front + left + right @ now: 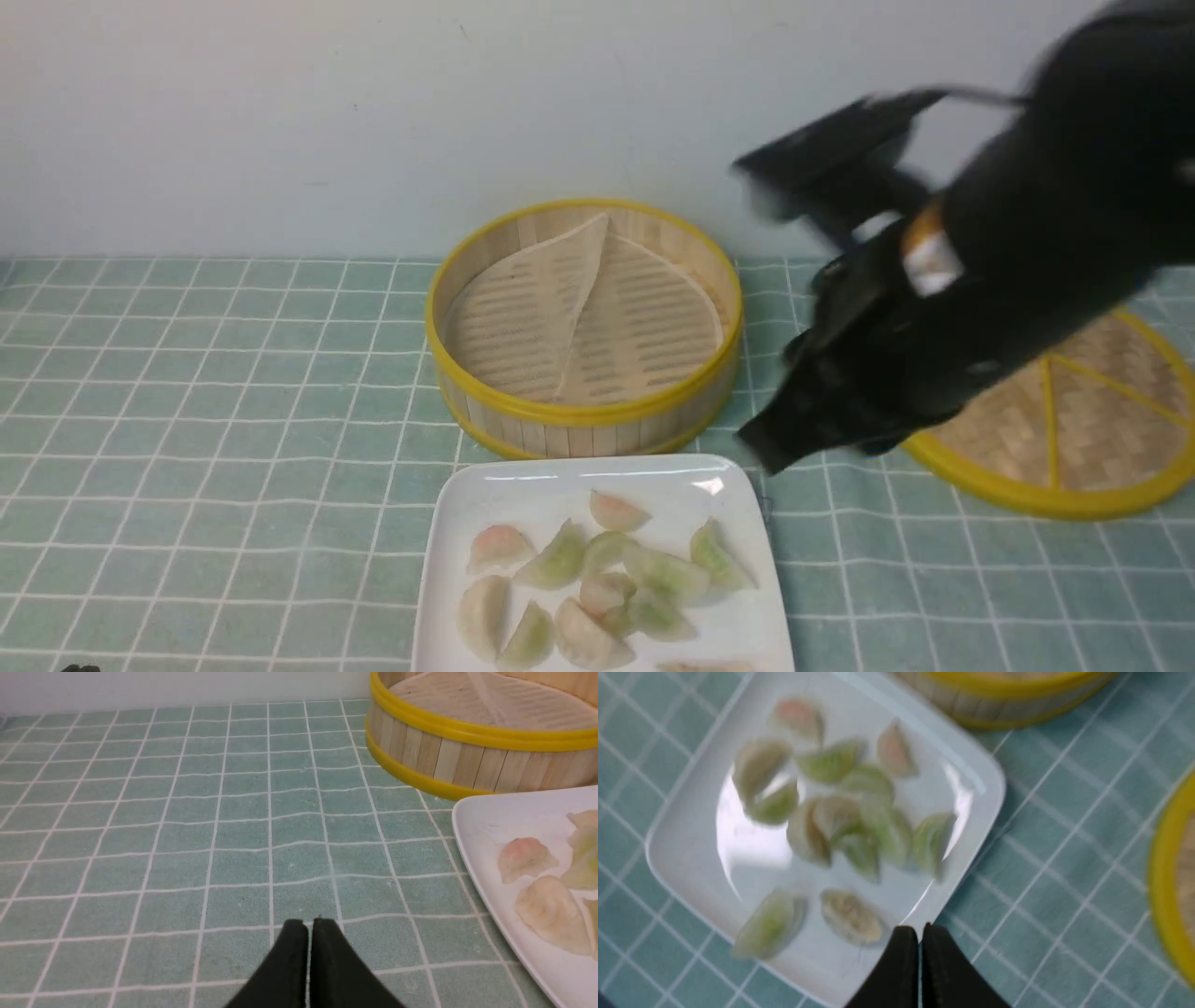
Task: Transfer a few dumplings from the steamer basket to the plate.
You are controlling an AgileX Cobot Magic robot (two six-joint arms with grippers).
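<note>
The steamer basket (583,327) stands at the back centre and holds only its pale liner sheet (560,317), folded up on one side. The white square plate (467,509) lies in front of it with several dumplings (607,583) on it. My right gripper (761,453) hangs in the air just beyond the plate's far right corner, blurred; in the right wrist view its jaws (920,933) are shut and empty over the plate's edge (985,788). My left gripper (308,926) is shut and empty, low over the cloth left of the plate (481,821).
A flat woven disc with yellow rim and spokes (1074,420) lies at the right, partly under my right arm. A green checked cloth (205,420) covers the table. A pale wall runs close behind the basket.
</note>
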